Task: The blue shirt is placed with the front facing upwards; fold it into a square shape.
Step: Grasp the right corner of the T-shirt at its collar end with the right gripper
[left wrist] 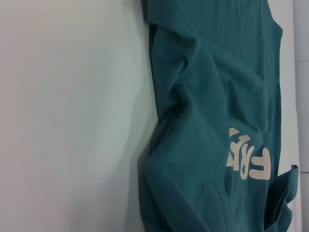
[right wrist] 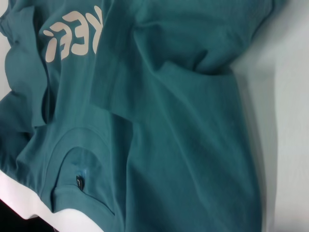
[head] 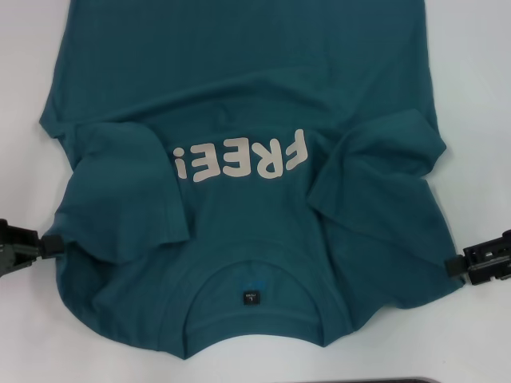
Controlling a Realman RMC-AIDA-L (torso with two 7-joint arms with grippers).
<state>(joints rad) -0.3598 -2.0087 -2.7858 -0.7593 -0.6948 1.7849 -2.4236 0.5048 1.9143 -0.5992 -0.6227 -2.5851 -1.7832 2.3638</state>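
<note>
The blue shirt [head: 247, 199] lies front up on the white worktop [head: 479, 120], its collar [head: 251, 307] toward the near edge and its body running off past the far edge of the head view. A small dark label [head: 251, 298] sits inside the neck opening. At the near left side of the shirt, the left hand [head: 49, 244] is touching the shoulder edge of the cloth; at the near right side, the right hand [head: 457, 263] is touching the opposite shoulder edge. The left hand is closed at the fabric edge and the right hand is open, but I cannot tell whether the left hand really has hold of the cloth. A little farther in, both sleeves are folded inward over the chest, the left sleeve [head: 132, 187] lying flat, the right sleeve [head: 375, 171] more rumpled. Between them the off-white letters "FREE!" [head: 239, 159] read upside down. Beyond that the shirt spreads smooth and flat.
</note>
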